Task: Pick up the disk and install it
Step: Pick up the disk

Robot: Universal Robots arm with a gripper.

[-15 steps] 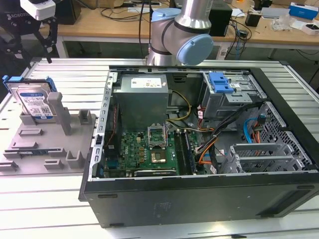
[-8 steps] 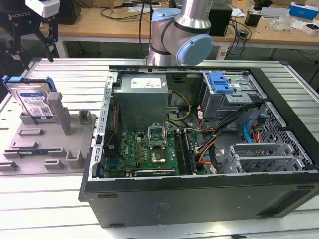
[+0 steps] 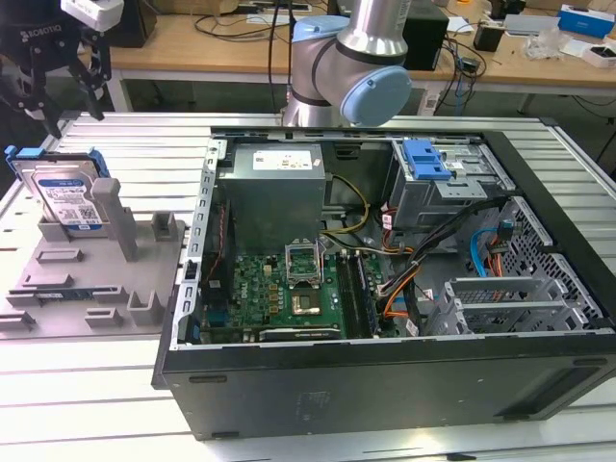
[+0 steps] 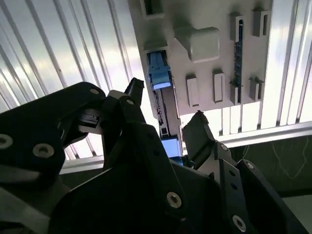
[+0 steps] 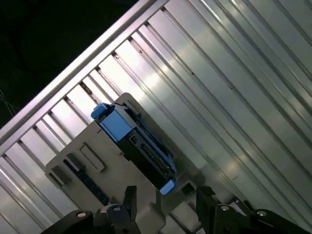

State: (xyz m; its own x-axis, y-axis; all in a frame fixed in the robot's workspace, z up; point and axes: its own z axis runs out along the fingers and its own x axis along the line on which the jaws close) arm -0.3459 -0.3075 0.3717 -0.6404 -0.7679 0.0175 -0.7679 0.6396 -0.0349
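The disk (image 3: 65, 195), a silver drive with a white-and-blue label in a blue carrier frame, stands upright on its edge in a slot of the grey holder (image 3: 91, 279) at the exterior view's left. My gripper (image 3: 70, 111) hangs open directly above it, with a gap between fingertips and disk. Both wrist views look down on the disk edge-on (image 4: 159, 78) (image 5: 139, 148), with the two dark fingers spread on either side of its line, gripper (image 4: 165, 105) (image 5: 165, 195). Nothing is between the fingers.
The open computer case (image 3: 183, 318) lies to the exterior view's right of the holder, with a grey drive cage (image 3: 452, 197) topped by a blue latch piece (image 3: 426, 159) at its far right. The ribbed aluminium table (image 3: 87, 404) carries both. The arm's elbow (image 3: 356, 67) sits behind the case.
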